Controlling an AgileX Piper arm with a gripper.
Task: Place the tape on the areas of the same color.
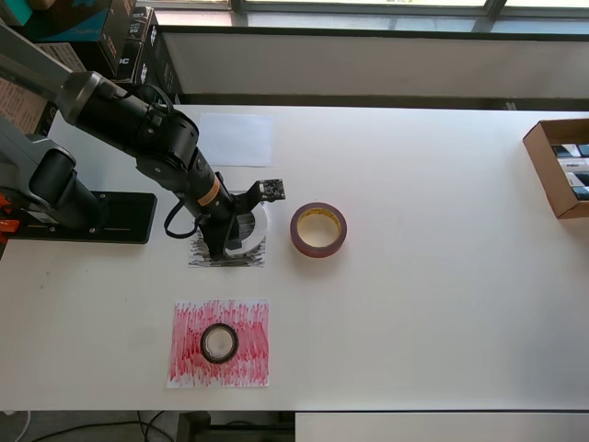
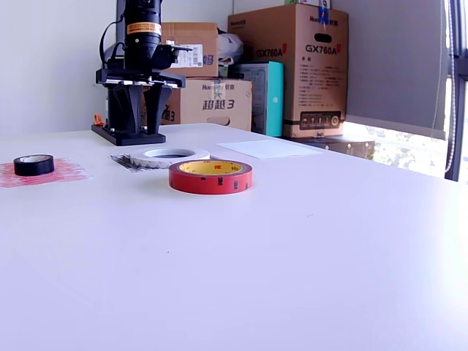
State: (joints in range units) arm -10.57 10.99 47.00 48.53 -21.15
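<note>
The white tape ring (image 1: 263, 221) (image 2: 170, 155) lies on the black-scribbled sheet (image 1: 206, 259) (image 2: 122, 160). My gripper (image 1: 224, 238) (image 2: 139, 129) points straight down over the ring's side nearest the arm. It is partly open, its fingers (image 2: 158, 110) apart with nothing between them. In the overhead view it hides much of the ring. The dark-red tape (image 1: 318, 230) (image 2: 210, 177) lies on bare table just right of that sheet in the overhead view. The small black tape (image 1: 219, 343) (image 2: 34, 164) sits on the red-scribbled sheet (image 1: 248, 354) (image 2: 64, 172). Nothing rests on the plain white sheet (image 1: 236, 140) (image 2: 267, 148).
The arm's black base plate (image 1: 120, 218) sits at the overhead view's left. An open cardboard box (image 1: 548, 175) stands at the table's right edge. In the exterior view, stacked cartons (image 2: 296, 66) stand beyond the table's far side.
</note>
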